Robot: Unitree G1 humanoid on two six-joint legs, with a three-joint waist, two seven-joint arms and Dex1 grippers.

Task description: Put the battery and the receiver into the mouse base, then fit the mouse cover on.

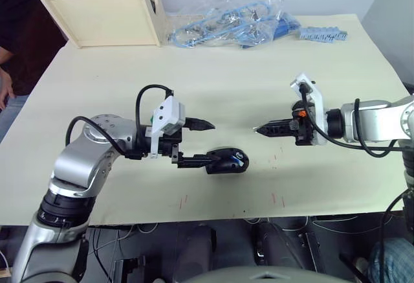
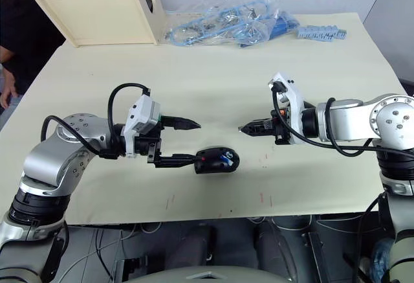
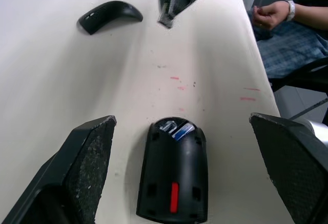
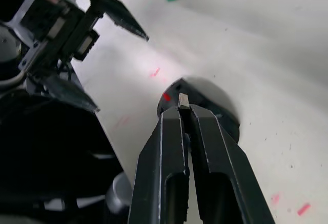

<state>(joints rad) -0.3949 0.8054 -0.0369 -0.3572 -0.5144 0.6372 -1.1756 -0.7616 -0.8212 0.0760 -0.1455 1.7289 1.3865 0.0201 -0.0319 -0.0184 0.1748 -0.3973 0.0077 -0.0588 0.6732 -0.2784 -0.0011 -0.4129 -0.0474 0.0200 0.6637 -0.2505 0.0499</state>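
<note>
Right wrist view: we see the right end effector (image 4: 183,106) closed on a small silvery metal tab, which we take to be the receiver (image 4: 183,99), pinched at the very tips. Beyond the tips sits the black oval mouse base with red mark (image 4: 205,106), its open compartment facing up. In the left wrist view the left end effector (image 3: 179,172) stands wide open, its fingers on either side of the mouse base (image 3: 173,175) without touching it; the small blue cylindrical battery (image 3: 180,130) already lies in the compartment's far end.

Risks, as we judge them:
- Base unclamped, so a push from the receiver may slide or turn it on the cream tabletop (image 1: 226,89).
- Grip on the receiver is shallow; it may twist or drop short of its slot.
- The slot sits beside the battery, so a misaimed tip could lever the battery out.

The glossy black curved mouse cover (image 3: 110,15) lies apart on the tabletop, beneath the right end effector, untouched. From the head views the right end effector (image 2: 249,128) is near the base, above and to its right.
</note>
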